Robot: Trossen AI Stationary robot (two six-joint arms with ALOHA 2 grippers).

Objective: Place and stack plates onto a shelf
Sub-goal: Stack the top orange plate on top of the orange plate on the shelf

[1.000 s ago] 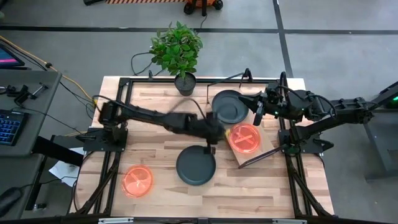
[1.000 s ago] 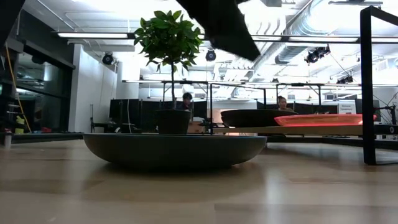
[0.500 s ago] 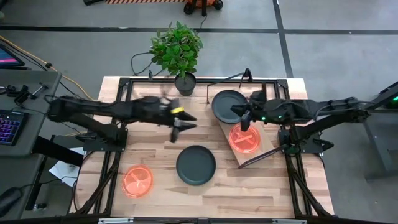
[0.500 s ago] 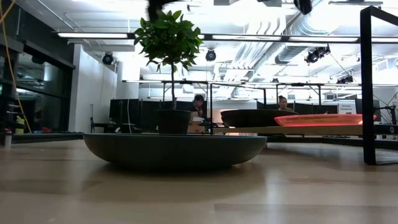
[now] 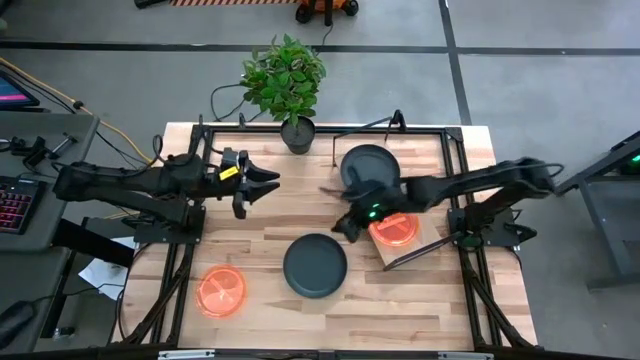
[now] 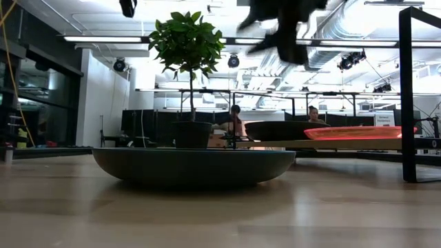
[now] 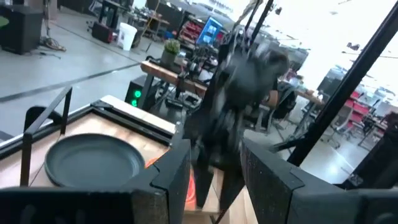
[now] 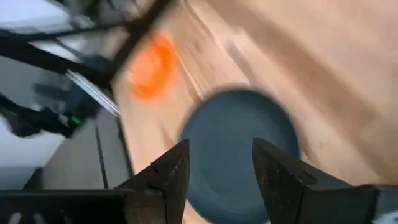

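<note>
Grey plate [image 5: 315, 265] sits alone mid-worktop, and my right end effector [image 5: 345, 222] hangs just beside its far edge, fingers part open and empty, with the plate filling the right wrist view between them. On the shelf [image 5: 425, 240] I have one grey plate on the shelf [image 5: 368, 168] at the far end and an orange plate on the shelf [image 5: 393, 227] at the near end; a second orange plate [image 5: 221, 292] lies near the worktop's front left corner. My left end effector [image 5: 262, 186] is parked part open and empty over the left side.

I judge the risk to be the approach: the arm is swinging fast, so a low pass could clip the raised rim and skate the plate across the wood, or pinch only the lip and let it tilt out on the lift.

A second ago the right end effector was shut, back by the shelf's far end; it has since opened and crossed toward the middle, while the left arm has pulled back from the centre.
</note>
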